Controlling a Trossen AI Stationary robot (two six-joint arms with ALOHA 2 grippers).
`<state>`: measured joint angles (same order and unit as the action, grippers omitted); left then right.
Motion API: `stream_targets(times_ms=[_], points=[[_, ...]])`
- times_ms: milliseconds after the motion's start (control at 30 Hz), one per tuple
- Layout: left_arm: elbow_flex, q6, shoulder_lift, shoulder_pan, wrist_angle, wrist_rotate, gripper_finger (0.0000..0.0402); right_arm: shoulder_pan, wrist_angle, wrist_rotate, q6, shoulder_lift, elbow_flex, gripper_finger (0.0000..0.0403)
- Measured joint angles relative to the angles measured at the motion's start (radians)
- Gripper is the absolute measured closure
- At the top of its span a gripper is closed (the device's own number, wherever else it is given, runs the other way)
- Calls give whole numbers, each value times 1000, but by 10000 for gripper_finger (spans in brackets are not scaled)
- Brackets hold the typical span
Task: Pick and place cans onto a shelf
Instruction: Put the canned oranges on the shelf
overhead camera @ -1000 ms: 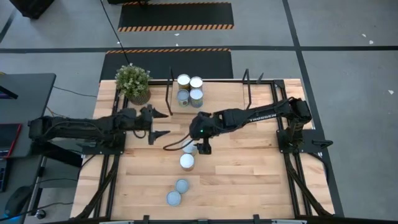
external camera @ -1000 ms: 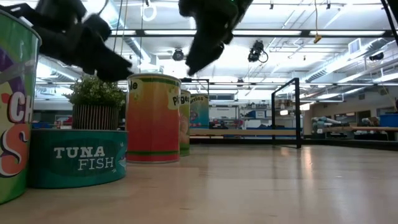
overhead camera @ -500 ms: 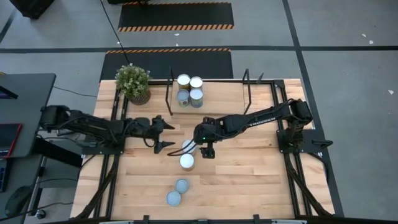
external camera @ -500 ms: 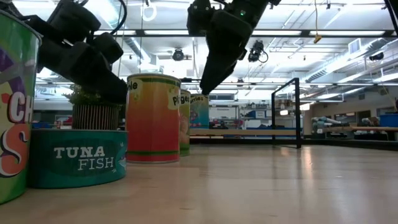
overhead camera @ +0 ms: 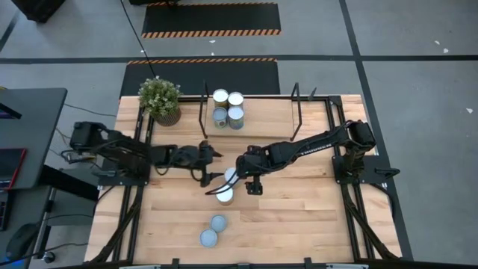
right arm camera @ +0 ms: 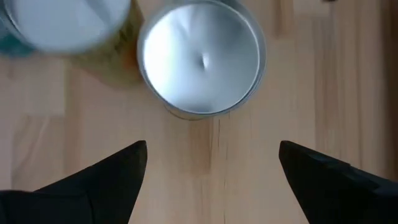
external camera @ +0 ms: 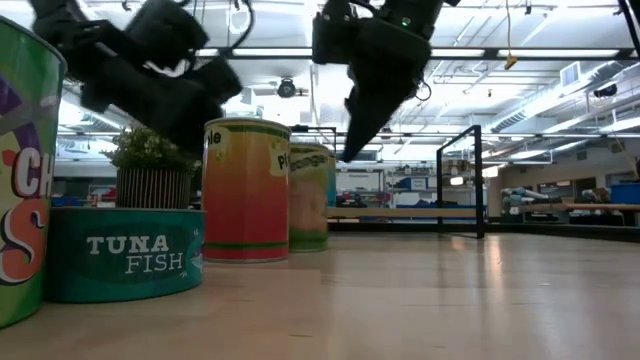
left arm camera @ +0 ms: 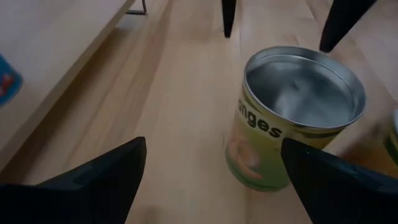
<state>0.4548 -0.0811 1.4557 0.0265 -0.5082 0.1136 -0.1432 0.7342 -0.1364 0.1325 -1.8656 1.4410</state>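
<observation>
From above, eight cans can be counted: four stand in a tight cluster (overhead camera: pixel 228 108) on the shelf (overhead camera: pixel 261 112) at the table's far edge, two sit mid-table, one (overhead camera: pixel 231 175) just behind the other (overhead camera: pixel 224 193), and two more (overhead camera: pixel 218 223) (overhead camera: pixel 208 237) stand nearer the front edge. A potted plant (overhead camera: pixel 160 100) stands at the far left corner of the table (overhead camera: pixel 299 217). The left gripper (overhead camera: pixel 211 170) and the right gripper (overhead camera: pixel 240 181) flank the rear mid-table can, their arms partly covering it. At table height only five cans show: one cut off at the left edge (external camera: pixel 22 170), a squat tuna fish tin (external camera: pixel 125 252), a tall orange-and-green can (external camera: pixel 246 190), a green one (external camera: pixel 309 197) behind it, and a sliver of another further back; the rest are hidden, and both arms hang blurred overhead. The left wrist view shows one whole can, green-labelled with lettering ending "nges" (left arm camera: pixel 292 118), ahead of the right-hand finger of the open left gripper but not touched; a second can is barely visible at the frame's edge. The right wrist view looks down on two can tops, one clear (right arm camera: pixel 202 57) and one blurred and cut off (right arm camera: pixel 68 25); the right gripper's fingers (right arm camera: pixel 106 177) are wide apart, holding nothing.
</observation>
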Motion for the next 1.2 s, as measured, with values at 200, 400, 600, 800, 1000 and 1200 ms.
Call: stream_targets(times_ms=[200, 400, 600, 800, 1000, 1200], points=[[121, 24, 135, 0, -8, 6, 24, -1, 162, 0, 67, 0, 0, 30], [198, 86, 213, 0, -3, 6, 24, -21, 174, 6, 96, 0, 0, 30], [207, 82, 203, 0, -6, 6, 24, -54, 115, -2, 79, 0, 0, 30], [207, 67, 203, 6, -3, 6, 24, -52, -18, -5, 69, 1, -30, 30], [207, 68, 203, 11, -14, 6, 24, -50, -119, -3, 66, 1, -97, 30], [206, 69, 121, 13, 78, 6, 24, -49, -130, -1, 55, 1, -100, 38]])
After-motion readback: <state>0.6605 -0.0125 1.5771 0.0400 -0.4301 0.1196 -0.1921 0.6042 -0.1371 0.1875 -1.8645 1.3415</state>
